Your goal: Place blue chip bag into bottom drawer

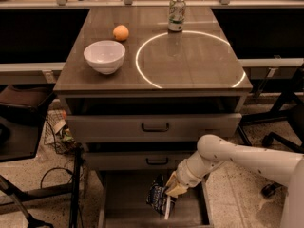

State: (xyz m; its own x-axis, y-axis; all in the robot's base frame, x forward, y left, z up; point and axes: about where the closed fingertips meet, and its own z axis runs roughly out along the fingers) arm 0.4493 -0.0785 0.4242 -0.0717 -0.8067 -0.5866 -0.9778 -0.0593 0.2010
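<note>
Your arm [256,158] is covered with smooth cream-white shells that have a slightly matte look. The long link that enters from the right edge is a thick round tube. It ends in a rounded joint, like a ball, and this joint carries a few small dark dots; you cannot tell if they are screws. After the joint, the next link is shorter and becomes narrower in ring-like steps toward the wrist. Your gripper [173,191] is pale yellowish-tan, darker than the shells. It sits low in the middle of the view, over the bottom drawer [190,213], clamped on the blue chip bag [157,199].
</note>
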